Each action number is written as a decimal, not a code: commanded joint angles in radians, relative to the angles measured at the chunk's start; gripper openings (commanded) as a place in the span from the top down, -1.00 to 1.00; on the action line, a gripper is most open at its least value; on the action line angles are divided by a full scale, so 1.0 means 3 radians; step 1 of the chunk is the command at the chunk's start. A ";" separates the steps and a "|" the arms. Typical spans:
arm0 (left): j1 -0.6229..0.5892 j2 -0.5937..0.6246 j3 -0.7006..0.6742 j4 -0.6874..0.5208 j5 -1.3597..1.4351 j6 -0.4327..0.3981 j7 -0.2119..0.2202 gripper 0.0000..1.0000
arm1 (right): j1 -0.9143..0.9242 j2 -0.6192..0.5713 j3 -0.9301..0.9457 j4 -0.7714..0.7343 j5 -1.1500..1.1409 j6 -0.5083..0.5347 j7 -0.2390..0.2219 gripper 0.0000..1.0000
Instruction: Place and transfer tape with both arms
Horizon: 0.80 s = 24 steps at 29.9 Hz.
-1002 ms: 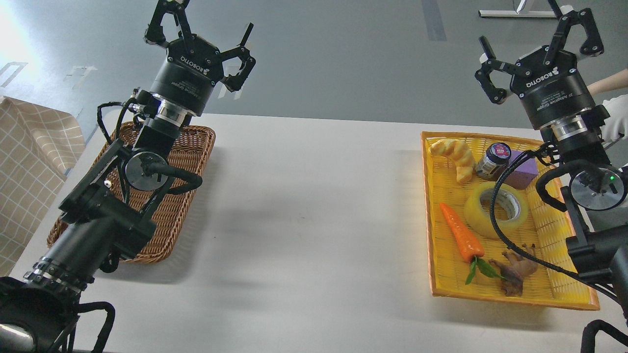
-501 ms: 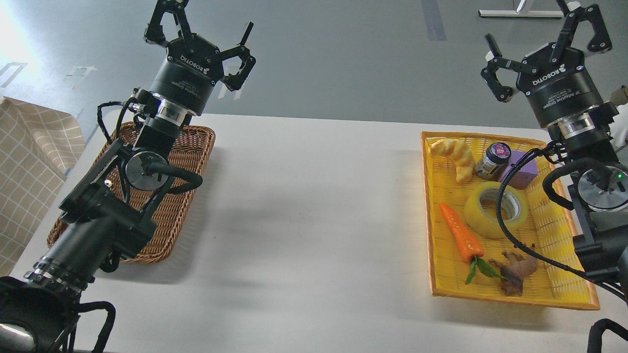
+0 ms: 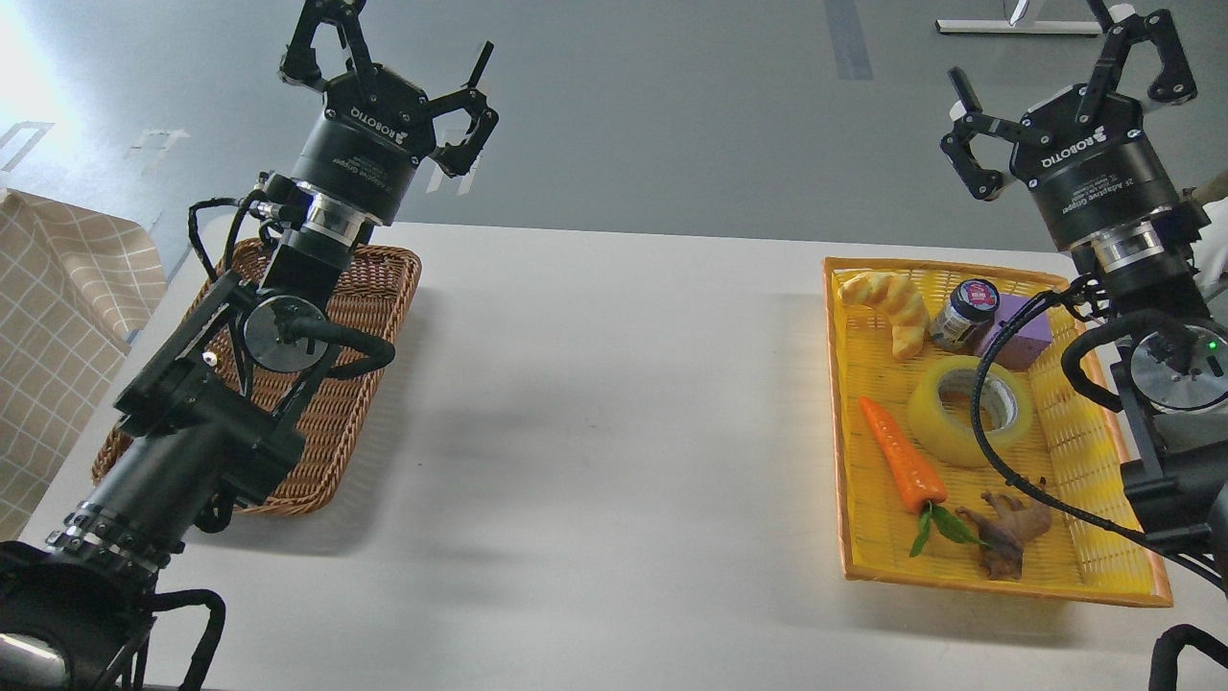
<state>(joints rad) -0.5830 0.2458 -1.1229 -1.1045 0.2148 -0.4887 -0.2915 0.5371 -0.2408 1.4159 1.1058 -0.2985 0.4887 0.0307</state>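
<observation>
Two tools are held raised with fingers spread wide and nothing between them: the left tool above the brown wicker basket, the right tool beyond the yellow tray. Compared with a second ago, the right tool is seen shifted slightly up and rightward; the left is unchanged. The tape lies unmoved in the tray on the counter, beside the carrot.

Robot lab (test setup): bare white table; grey floor with tape marks; prop-filled yellow tray
</observation>
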 commanded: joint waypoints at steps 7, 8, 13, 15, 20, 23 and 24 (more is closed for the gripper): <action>0.0000 0.0004 0.0000 0.0000 0.0000 0.0000 0.0000 -0.96 | -0.0001 0.0000 0.0000 0.0001 -0.0002 0.0000 0.0000 -1.00; -0.0005 0.0004 0.0000 0.0000 0.0000 0.0000 0.0000 -0.96 | -0.0001 -0.0005 -0.0005 -0.0005 -0.0012 0.0000 0.0000 -1.00; 0.0000 0.0009 0.0000 0.0000 0.0000 0.0000 0.0000 -0.96 | -0.0016 -0.0137 -0.0061 0.0001 -0.0028 0.0000 0.0000 -1.00; -0.0005 0.0009 0.0000 0.0000 0.0000 0.0000 0.0000 -0.96 | -0.0016 -0.0260 -0.0122 0.0001 -0.0028 0.0000 0.0000 -1.00; -0.0005 0.0009 0.0000 -0.0010 0.0000 0.0000 0.0000 -0.96 | -0.0001 -0.0567 -0.0307 0.0006 -0.0135 0.0000 0.0000 -1.00; -0.0005 0.0004 -0.0005 -0.0010 0.0000 0.0000 0.0000 -0.95 | 0.0004 -0.0670 -0.0327 0.0016 -0.0293 0.0000 0.0000 -1.00; -0.0005 0.0004 -0.0005 -0.0010 0.0000 0.0000 0.0000 -0.96 | 0.0009 -0.0690 -0.0327 0.0021 -0.0339 0.0000 0.0005 -1.00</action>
<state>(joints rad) -0.5844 0.2484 -1.1239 -1.1067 0.2148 -0.4887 -0.2915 0.5368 -0.4204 1.3236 1.1079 -0.3562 0.4887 0.0307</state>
